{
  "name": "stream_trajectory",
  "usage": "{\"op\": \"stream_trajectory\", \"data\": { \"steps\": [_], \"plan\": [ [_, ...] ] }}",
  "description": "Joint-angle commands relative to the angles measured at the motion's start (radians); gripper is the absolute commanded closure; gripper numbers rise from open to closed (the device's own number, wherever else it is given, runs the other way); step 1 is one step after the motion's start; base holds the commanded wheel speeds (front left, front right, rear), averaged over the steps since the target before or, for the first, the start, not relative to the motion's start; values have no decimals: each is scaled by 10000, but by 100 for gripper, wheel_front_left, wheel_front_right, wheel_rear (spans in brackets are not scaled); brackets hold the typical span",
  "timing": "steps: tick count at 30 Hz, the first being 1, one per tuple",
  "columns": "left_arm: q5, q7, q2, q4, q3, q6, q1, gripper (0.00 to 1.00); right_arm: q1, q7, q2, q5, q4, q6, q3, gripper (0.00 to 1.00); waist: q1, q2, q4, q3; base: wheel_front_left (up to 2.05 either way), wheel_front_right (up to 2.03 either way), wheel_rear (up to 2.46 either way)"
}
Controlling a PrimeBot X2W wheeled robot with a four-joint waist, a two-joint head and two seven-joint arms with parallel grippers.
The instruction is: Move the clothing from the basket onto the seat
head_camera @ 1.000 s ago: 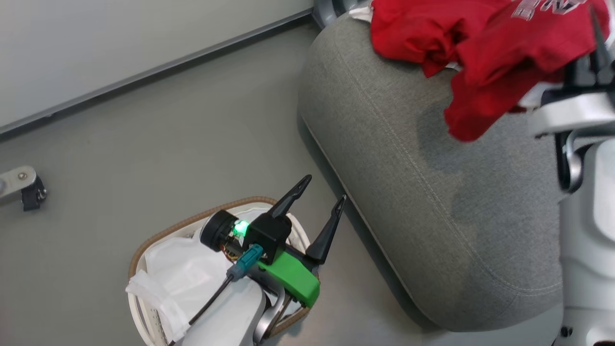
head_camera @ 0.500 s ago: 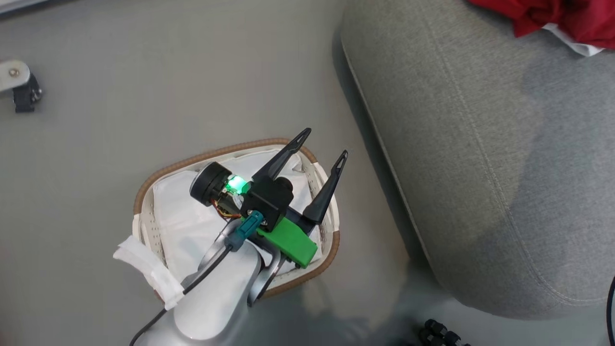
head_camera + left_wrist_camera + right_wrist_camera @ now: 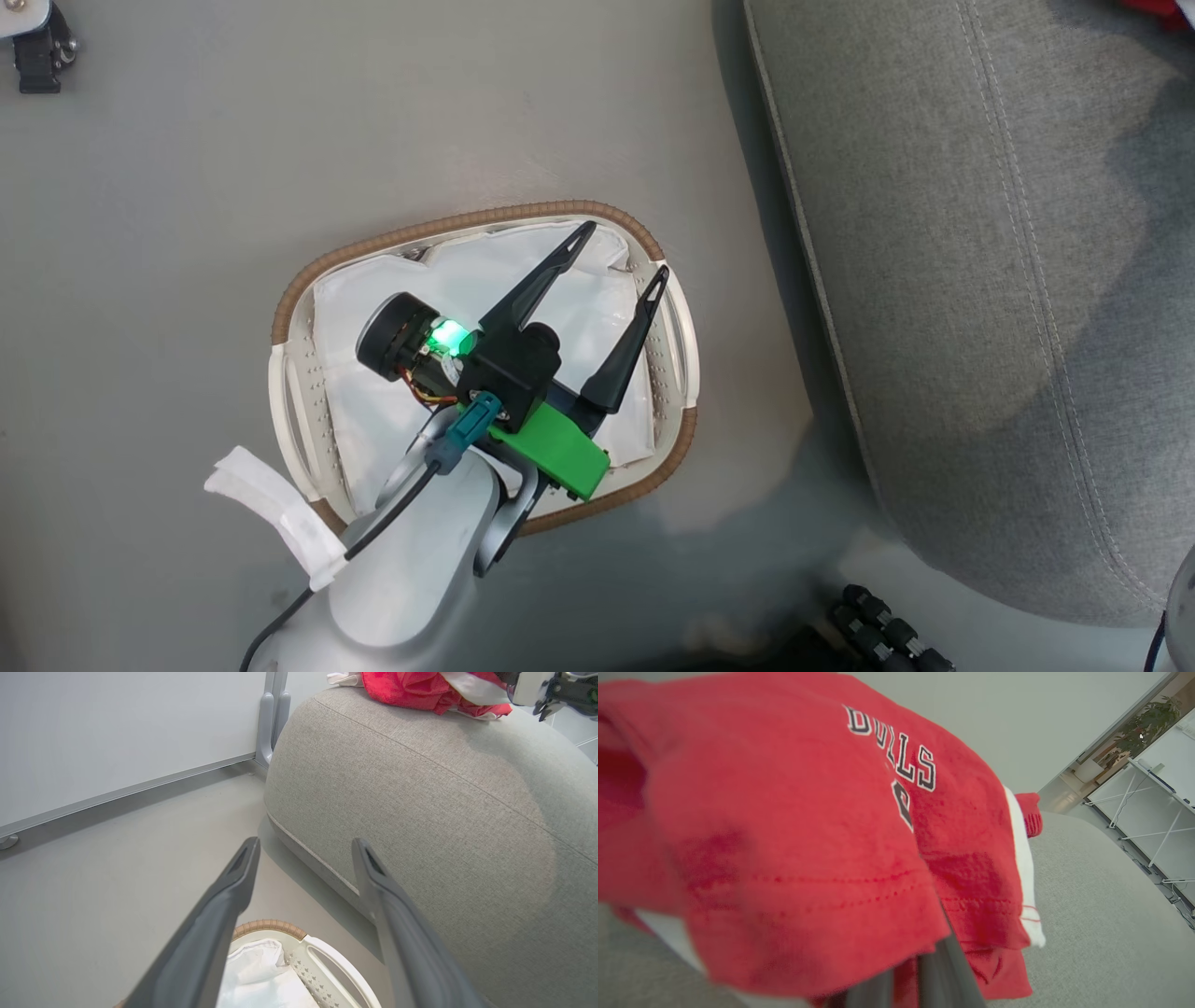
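Red clothing (image 3: pixel 784 835) lay in a bunch on top of the seat (image 3: pixel 934 233), up at the seat's far end. In the right wrist view, one red piece hung over the right tool (image 3: pixel 915 975) and hid its tips. Black letters on that piece said "BULLS", with part of a number under them. A white stripe ran down one edge.

The right tool's two dark fingers were pressed tight together. The thin red cloth was pinched in them, just above the seat's grey top. In the left wrist view, the right tool was at the far end of the seat, right by the red pile.

The basket (image 3: pixel 467 219) sat on the floor (image 3: pixel 187 233) just beside the seat's long edge, with a little gap between them. Its white liner (image 3: pixel 373 392) lay crumpled inside.

The left tool (image 3: pixel 625 250) hung over the basket. Its fingers were spread wide apart and had nothing between them. The tips pointed toward the seat, and one tip was over the rim on the side next to the seat. The left tool was well apart from the clothing.
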Motion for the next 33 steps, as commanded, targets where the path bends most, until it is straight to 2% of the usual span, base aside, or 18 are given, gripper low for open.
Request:
{"op": "stream_trajectory", "data": {
  "steps": [1,4,5,6,7,14,20,28,33],
  "plan": [
    [114,-8,69,-7,49,-24,34,0,182,-18,3,-31,15,-14,-45,100,-2,-1,-54,-23,0,0,0],
    [86,-8,82,60,49,-24,82,0,477,-18,207,123,-222,-14,-102,100,-2,-1,-138,-132,0,0,0],
    [60,-8,90,69,87,-24,72,0,608,-16,312,204,-340,-14,-90,87,-2,-1,-173,-202,0,0,0],
    [28,-8,88,80,115,-24,76,0,720,-16,361,264,-455,-14,-71,66,-2,-1,-191,-253,0,0,0],
    [-6,-8,93,79,150,-24,93,0,863,-16,395,314,-598,-14,-63,0,-2,-1,-218,-347,0,0,0],
    [-113,-8,147,-13,425,-24,324,0,1753,-16,595,762,-1287,-14,303,0,-2,-1,-377,-1055,0,0,0],
    [-323,-8,100,-325,862,-25,675,0,2524,-16,692,1024,-1625,-14,1019,0,-2,-1,-410,-1840,0,0,0],
    [-591,-8,-35,-572,1916,-15,1333,0,3031,-16,768,1103,-1952,-14,1787,0,-2,-1,-203,-3132,0,0,0],
    [-854,-8,-203,-463,2771,25,1914,0,3224,-16,902,1282,-1970,-14,2279,0,-2,-1,217,-3970,0,0,0]
  ]
}}
